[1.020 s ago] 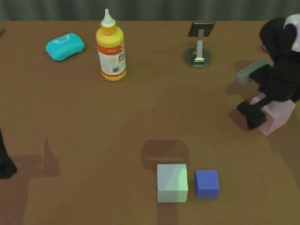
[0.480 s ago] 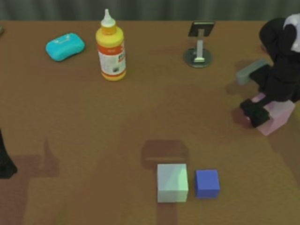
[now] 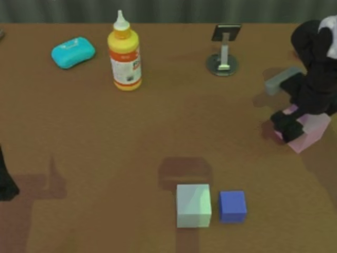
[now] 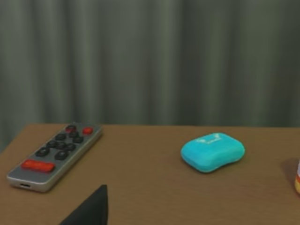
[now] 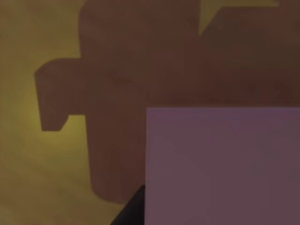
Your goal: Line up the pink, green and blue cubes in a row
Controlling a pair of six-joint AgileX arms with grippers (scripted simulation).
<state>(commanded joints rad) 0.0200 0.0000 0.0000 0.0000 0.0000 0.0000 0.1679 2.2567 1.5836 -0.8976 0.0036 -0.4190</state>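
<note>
The pink cube sits near the table's right edge, with my right gripper shut on it from above. In the right wrist view the pink cube fills the near corner, one dark finger pressed flat against its side and a shadow spread beneath it. The green cube and the smaller blue cube stand side by side, a small gap apart, at the front middle. My left gripper is parked at the left edge; only one finger shows in its wrist view, set far to the side.
Along the back stand a turquoise soap-like bar, an orange bottle with a white cap and a phone stand. A grey remote lies at the back left corner beside the soap-like bar.
My right gripper has shifted slightly right over the pink cube, and the cube is still in about the same spot. The green and blue cubes have not moved.
</note>
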